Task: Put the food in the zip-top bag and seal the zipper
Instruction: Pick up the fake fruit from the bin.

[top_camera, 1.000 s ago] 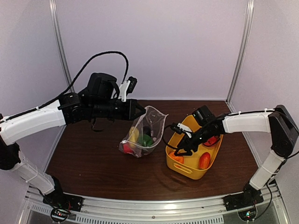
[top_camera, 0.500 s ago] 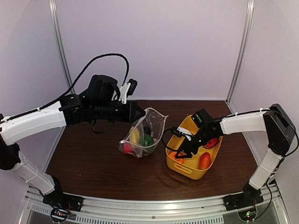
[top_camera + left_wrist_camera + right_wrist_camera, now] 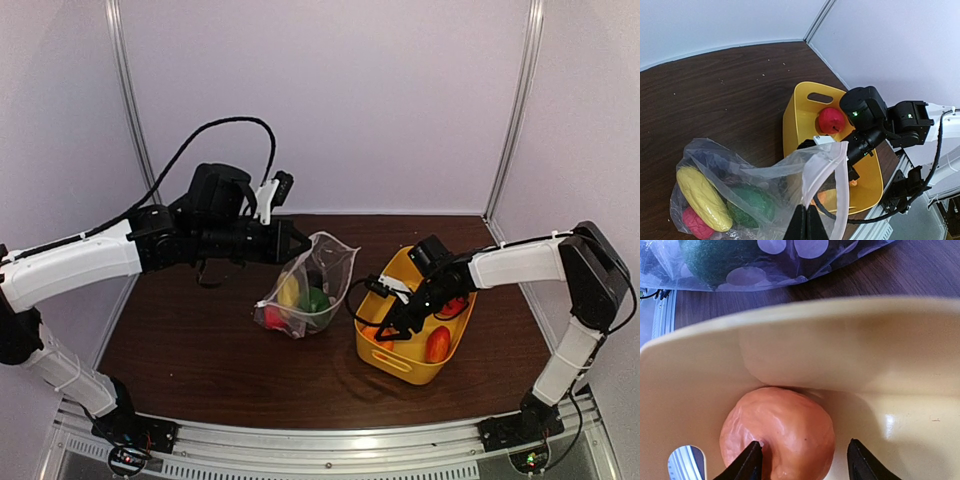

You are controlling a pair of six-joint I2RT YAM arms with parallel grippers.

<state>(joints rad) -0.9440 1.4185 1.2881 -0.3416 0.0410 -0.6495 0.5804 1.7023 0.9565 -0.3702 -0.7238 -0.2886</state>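
The left jaws are clenching the rim of the bag (image 3: 760,172), holding it open on the tabletop (image 3: 715,85), with yellow, green and pink food (image 3: 702,197) lying inside. The right jaws are hanging released, spread over an orange fruit (image 3: 780,432) in the tub (image 3: 840,350) just beside the bag, where a red fruit (image 3: 832,120) is also sitting.

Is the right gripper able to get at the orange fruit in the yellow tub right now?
Probably yes. The right gripper is open right over the orange fruit, nothing between them, though the yellow tub wall crowds it.
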